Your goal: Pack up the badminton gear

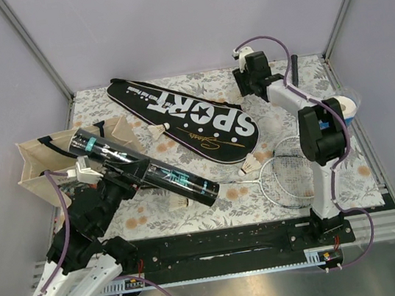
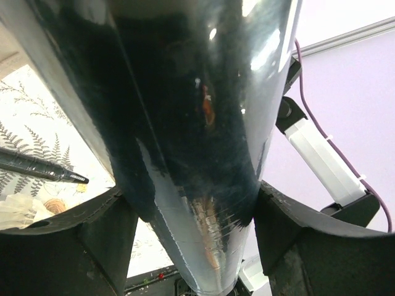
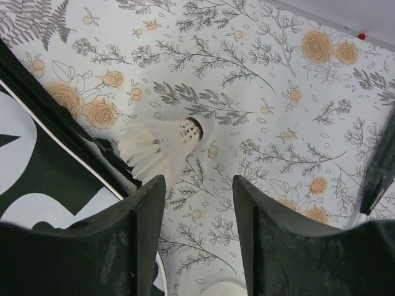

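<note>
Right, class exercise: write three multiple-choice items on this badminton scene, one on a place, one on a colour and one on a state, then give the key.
1. Where does the racket lie?
A in the tote bag
B on the table by the right arm's base
C on top of the cover

2. What colour is the SPORT lettering on the cover?
A white
B red
C teal

3. How is the left tool?
A open and empty
B shut on the black tube
C out of view

Key: 1 B, the top view shows its frame beside that base. 2 A, white letters on black. 3 B, the left wrist view shows the tube between both fingers.
</note>
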Available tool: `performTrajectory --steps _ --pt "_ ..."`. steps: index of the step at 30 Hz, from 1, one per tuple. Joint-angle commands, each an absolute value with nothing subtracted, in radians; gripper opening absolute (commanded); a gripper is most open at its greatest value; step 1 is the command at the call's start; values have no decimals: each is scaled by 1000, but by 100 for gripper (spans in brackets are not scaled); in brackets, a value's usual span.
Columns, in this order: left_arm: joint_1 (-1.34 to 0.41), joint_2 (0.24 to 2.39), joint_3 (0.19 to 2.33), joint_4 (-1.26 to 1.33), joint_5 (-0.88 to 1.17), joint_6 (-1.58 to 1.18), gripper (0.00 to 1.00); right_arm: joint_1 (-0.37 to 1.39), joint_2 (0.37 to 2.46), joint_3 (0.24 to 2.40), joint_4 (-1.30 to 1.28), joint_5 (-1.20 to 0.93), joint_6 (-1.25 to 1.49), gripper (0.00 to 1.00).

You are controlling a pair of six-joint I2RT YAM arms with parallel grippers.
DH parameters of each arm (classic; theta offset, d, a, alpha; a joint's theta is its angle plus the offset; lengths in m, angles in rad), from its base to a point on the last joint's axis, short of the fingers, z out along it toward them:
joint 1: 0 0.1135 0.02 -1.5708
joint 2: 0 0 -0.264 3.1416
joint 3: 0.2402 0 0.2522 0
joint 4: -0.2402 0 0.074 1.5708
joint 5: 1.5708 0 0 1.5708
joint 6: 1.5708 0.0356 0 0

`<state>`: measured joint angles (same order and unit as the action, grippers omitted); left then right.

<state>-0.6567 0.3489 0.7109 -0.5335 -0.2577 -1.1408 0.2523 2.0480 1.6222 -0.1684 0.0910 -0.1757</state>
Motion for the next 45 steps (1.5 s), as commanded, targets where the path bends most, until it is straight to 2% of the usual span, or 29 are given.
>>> performTrajectory --steps 1,9,13,20,26,28,32,37,41,45 --pt "-655 362 721 -403 -253 -1135 40 282 2091 1703 -189 111 -311 57" --pt "-655 391 730 -402 -267 -1138 39 308 2143 1683 -127 95 -448 58" --pt "-655 406 730 -400 -268 -1141 39 324 2201 1730 -129 207 -480 55" --pt "-655 422 729 -397 -284 -1150 39 334 2220 1730 -69 333 -503 34" --pt "-655 429 733 -420 -311 -1169 40 342 2169 1678 -11 391 -491 6" --pt "-655 436 739 -436 -325 -1183 41 344 2131 1654 -11 385 -468 1" --pt "-653 456 752 -482 -351 -1258 41 351 2022 1606 -44 353 -342 0" --pt "-655 503 793 -586 -371 -1409 40 356 1815 1478 -124 195 -131 0" --pt "-653 511 833 -669 -390 -1521 40 356 1608 1252 -80 3 79 0" --pt "-653 486 848 -707 -413 -1647 40 357 1372 956 170 -217 317 0"
